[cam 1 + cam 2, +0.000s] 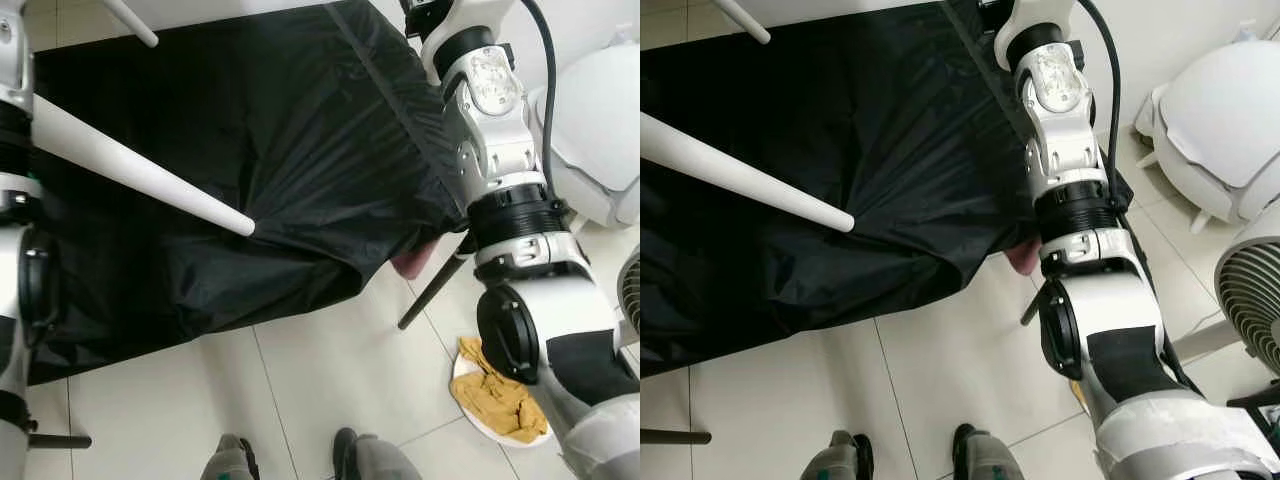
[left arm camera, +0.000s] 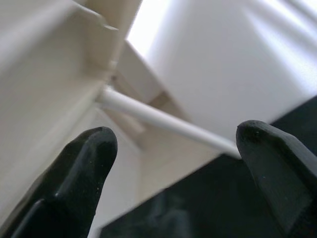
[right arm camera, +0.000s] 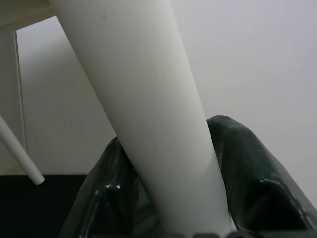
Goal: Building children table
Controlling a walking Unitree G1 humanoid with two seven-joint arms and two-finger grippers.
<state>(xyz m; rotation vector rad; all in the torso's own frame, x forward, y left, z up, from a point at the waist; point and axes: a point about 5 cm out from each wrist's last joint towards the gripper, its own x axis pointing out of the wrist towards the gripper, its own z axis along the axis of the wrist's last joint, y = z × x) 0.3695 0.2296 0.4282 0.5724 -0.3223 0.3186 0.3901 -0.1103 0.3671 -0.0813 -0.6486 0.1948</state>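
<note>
Right gripper (image 3: 171, 198) clenched on white table leg (image 3: 148, 109), left gripper (image 2: 173, 163) released nearby; leg already fitted, next needs standing table on its legs.

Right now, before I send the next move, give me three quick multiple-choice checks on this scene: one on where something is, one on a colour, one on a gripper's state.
1. Where does the mustard-yellow cloth lie?
A. On a white plate on the floor tiles, by the right arm
B. Draped over the fan
C. On top of the black sheet

2. What colour is the sheet spread under the table legs?
A. Blue
B. Black
C. Red

3. What is the right gripper doing?
A. Hanging open over the floor
B. Shut on a white table leg
C. Holding the yellow cloth

Answers:
1 A: the yellow cloth sits on a white plate on the tiles.
2 B: the black sheet lies beneath the long white leg.
3 B: in the right wrist view the right gripper has its fingers pressed against both sides of a white table leg.
</note>
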